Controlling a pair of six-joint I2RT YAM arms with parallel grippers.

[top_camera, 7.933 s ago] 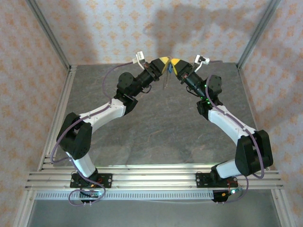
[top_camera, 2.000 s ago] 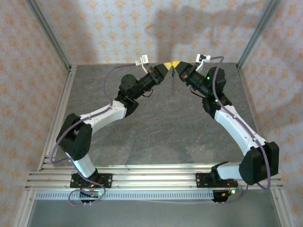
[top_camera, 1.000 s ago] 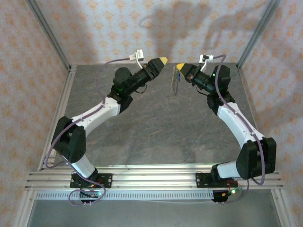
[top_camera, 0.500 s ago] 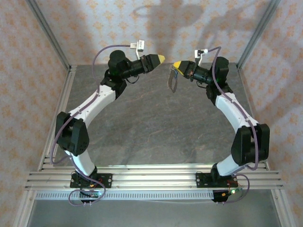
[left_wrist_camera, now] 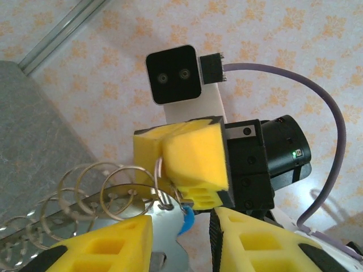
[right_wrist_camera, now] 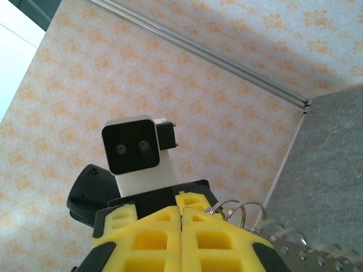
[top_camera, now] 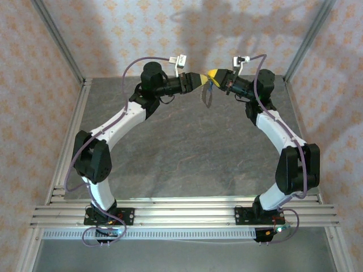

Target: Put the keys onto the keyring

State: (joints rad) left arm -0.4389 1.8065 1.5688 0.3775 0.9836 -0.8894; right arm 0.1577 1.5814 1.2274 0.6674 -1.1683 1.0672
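Both arms are raised, their tips meeting at upper centre of the top view, above the far end of the table (top_camera: 187,153).

The right gripper (top_camera: 213,75) has its yellow pads pressed flat together with no gap. In the left wrist view a thin wire loop of the keyring (left_wrist_camera: 102,190) comes out of the pad seam, so the pads are clamped on it. The keyring's coils sit at lower left of that frame, with a perforated metal strip (left_wrist_camera: 51,232) below them. In the top view the keyring hangs down from the right tips.

The key (left_wrist_camera: 186,219) shows its blue head at lower centre of the left wrist view, just under the right pads and against the ring wire.

The left gripper (left_wrist_camera: 181,246) has its fingers partway apart, with the blue head and a silvery piece in the gap. Whether the pads touch either one, I cannot tell.
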